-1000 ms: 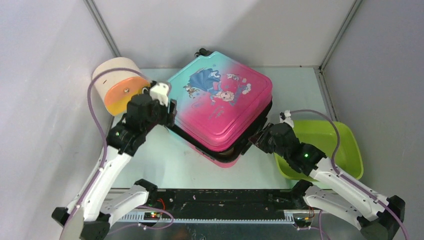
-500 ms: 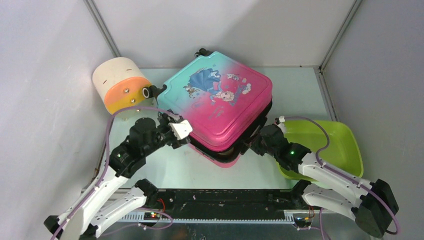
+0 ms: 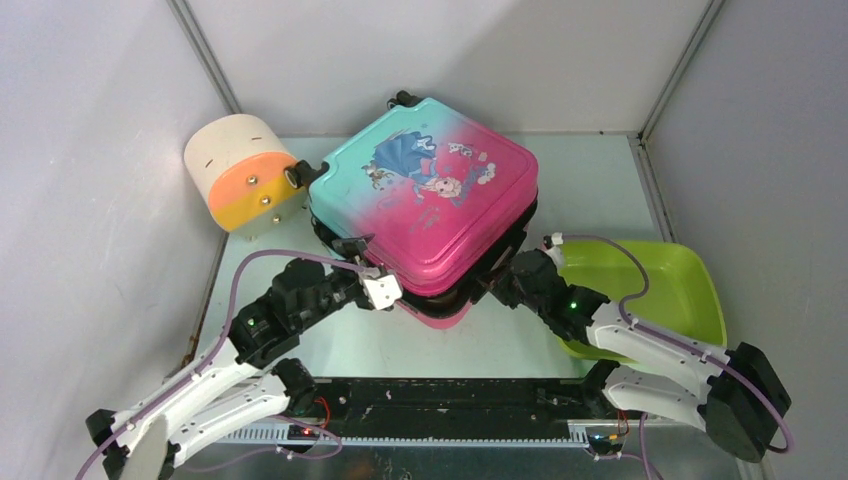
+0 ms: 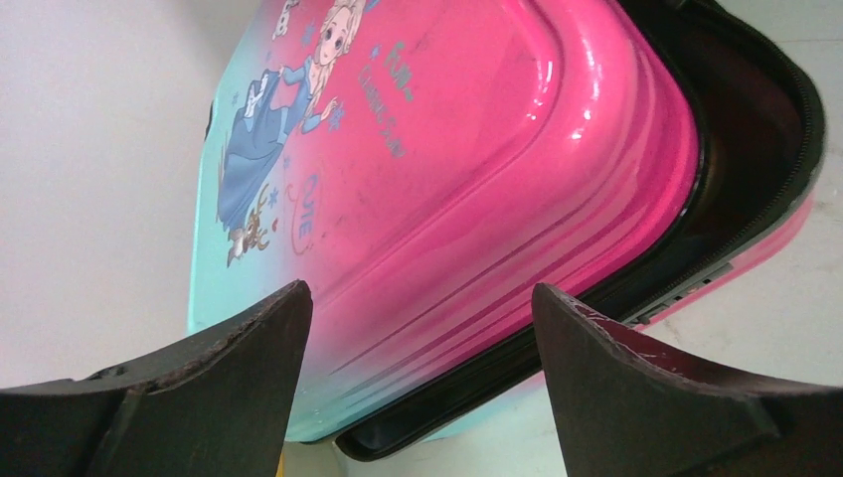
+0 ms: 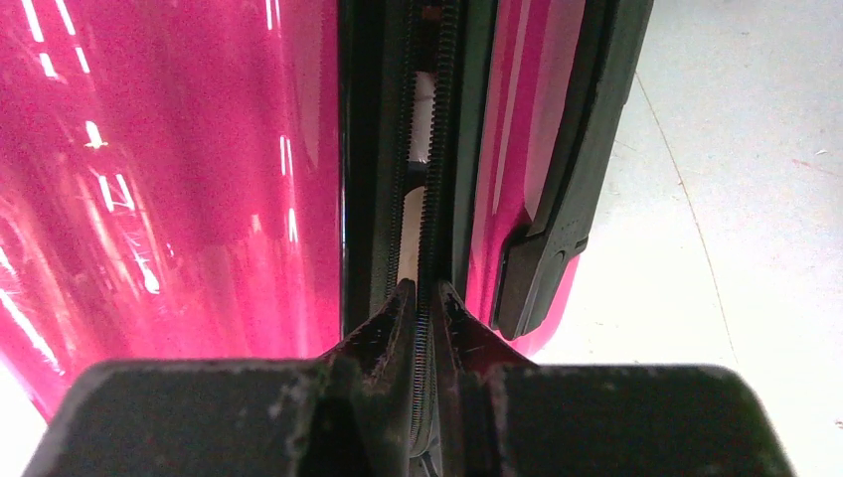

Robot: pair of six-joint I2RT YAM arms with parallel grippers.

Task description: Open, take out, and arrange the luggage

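Observation:
The luggage [image 3: 425, 195], a pink-to-teal hard shell with a princess print, lies flat mid-table with its lid slightly raised, and a dark gap shows along the near edge. My left gripper [image 3: 372, 272] stands open at the near left corner, just short of the shell. In the left wrist view the gripper [image 4: 420, 290] frames the luggage [image 4: 447, 129] and its black seam, with nothing between the fingers. My right gripper [image 3: 497, 283] is at the near right edge. In the right wrist view the gripper [image 5: 425, 298] is pinched shut on the zipper strip [image 5: 434, 149] between the two pink halves.
A cream-and-orange cylinder [image 3: 245, 175] lies at the back left, touching the luggage's corner. A lime-green tub [image 3: 660, 290] sits at the right, under my right arm. Grey walls close in on three sides. A black rail [image 3: 450, 395] runs along the near edge.
My left arm swung from beside the cylinder down to the near left corner, and its jaws widened. My right gripper pushed into the seam and closed. The luggage shifted a little left.

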